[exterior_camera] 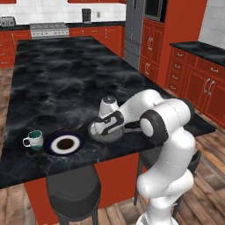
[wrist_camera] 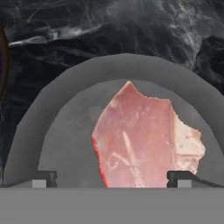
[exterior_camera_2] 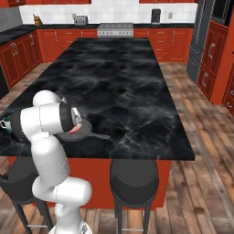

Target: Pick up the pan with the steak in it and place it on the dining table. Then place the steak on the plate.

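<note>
In the left base view, the pan (exterior_camera: 107, 133), a shallow dark grey round, is seen resting near the front edge of the dining table (exterior_camera: 66, 74), mostly covered by the white arm bent low over it. Just to its left lies the plate (exterior_camera: 64, 143), navy-rimmed with a white ring, and beyond that a white and teal mug (exterior_camera: 34, 139). Red cabinets (exterior_camera: 193, 83) and a wood floor frame the black, white-veined marble.

In the right base view, the pan (exterior_camera_2: 78, 133) is shown with its short handle (exterior_camera_2: 98, 135) pointing right along the table's front edge; a sliver of pink steak (exterior_camera_2: 76, 129) is visible beside the arm. Two dark stools (exterior_camera_2: 135, 180) are tucked under the table.

In the hand view, the steak (wrist_camera: 146, 142) is seen lying inside the pan (wrist_camera: 65, 131), an irregular pink-red slab with paler streaks, its long axis running up the frame. The gripper (wrist_camera: 111, 177) is held spread wide above it, grasping nothing.
</note>
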Robot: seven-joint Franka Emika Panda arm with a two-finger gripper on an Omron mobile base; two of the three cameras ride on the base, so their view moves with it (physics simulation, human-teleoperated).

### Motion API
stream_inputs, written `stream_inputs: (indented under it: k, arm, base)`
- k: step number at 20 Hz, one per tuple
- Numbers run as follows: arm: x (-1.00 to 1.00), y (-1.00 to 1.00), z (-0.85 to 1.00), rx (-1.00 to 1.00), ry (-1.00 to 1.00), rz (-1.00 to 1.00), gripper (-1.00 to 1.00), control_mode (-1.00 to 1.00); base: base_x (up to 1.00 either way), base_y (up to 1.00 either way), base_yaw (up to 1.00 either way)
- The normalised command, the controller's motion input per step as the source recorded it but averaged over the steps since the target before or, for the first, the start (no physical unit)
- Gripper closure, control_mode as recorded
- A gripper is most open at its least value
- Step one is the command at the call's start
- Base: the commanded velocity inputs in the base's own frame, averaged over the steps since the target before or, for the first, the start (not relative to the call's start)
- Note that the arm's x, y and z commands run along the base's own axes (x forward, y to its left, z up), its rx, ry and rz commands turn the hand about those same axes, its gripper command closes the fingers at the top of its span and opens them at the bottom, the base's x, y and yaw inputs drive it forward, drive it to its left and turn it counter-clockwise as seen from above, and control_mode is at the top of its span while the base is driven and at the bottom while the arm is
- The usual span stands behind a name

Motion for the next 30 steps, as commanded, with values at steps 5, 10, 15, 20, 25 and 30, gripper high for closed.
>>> stream_inputs:
  k: [5,10,15,20,25,30]
  arm:
    - [0.32,-0.02,-0.13,0.00,0.00,0.00,-1.00,-1.00]
    - [0.00,0.04,-0.02,0.00,0.01,0.00,-1.00,-1.00]
    - [0.00,0.10,-0.21,0.00,0.02,0.00,-1.00,-1.00]
    - [0.09,-0.01,-0.07,0.00,0.00,0.00,-1.00,-1.00]
    - [0.10,-0.15,-0.22,0.00,0.00,0.00,-1.00,-1.00]
    - [0.00,-0.08,-0.20,0.00,0.00,0.00,1.00,-1.00]
  base:
    - [0.00,0.00,0.00]
    - [0.00,0.00,0.00]
    - [0.00,0.00,0.00]
    - [0.00,0.00,0.00]
    - [0.00,0.00,0.00]
    - [0.00,0.00,0.00]
